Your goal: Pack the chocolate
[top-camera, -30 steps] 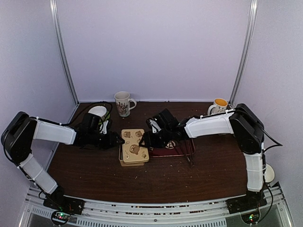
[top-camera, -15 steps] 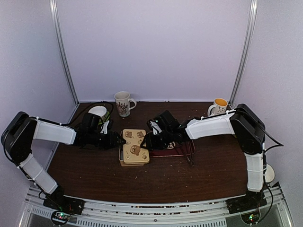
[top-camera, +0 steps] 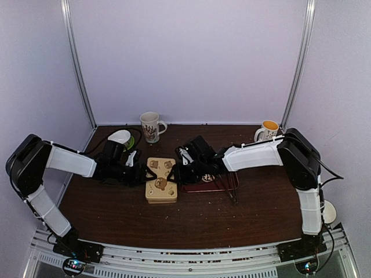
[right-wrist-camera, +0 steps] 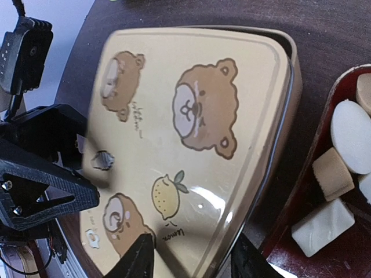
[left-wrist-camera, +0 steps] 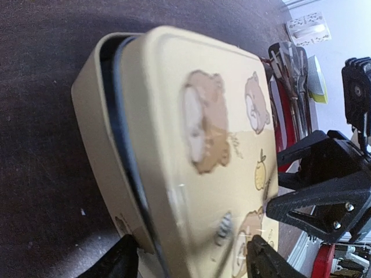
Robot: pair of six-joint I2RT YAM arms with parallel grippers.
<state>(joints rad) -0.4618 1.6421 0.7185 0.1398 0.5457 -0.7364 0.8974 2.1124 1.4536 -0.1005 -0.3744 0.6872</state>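
Note:
A cream tin (top-camera: 161, 180) with a bear-print lid (right-wrist-camera: 191, 116) sits mid-table, its lid resting slightly ajar on the base (left-wrist-camera: 107, 168). The chocolate (right-wrist-camera: 333, 174), white and tan pieces, lies in a dark red tray (right-wrist-camera: 348, 258) just right of the tin. My left gripper (top-camera: 142, 174) is at the tin's left end, its open jaws (left-wrist-camera: 194, 263) straddling the edge, one finger beside the wall and one over the lid. My right gripper (top-camera: 175, 172) is at the tin's right side, open (right-wrist-camera: 194, 260), one finger over the lid and one just off its edge.
Metal tongs (top-camera: 230, 188) lie on the red tray (top-camera: 203, 187). A patterned mug (top-camera: 151, 126) stands at the back centre and an orange-filled mug (top-camera: 268, 130) at the back right. A white and green object (top-camera: 120, 137) lies at the back left.
Both grippers have closed in on the tin from either side. The tin's lid has shifted slightly left and now sits more squarely over the base.

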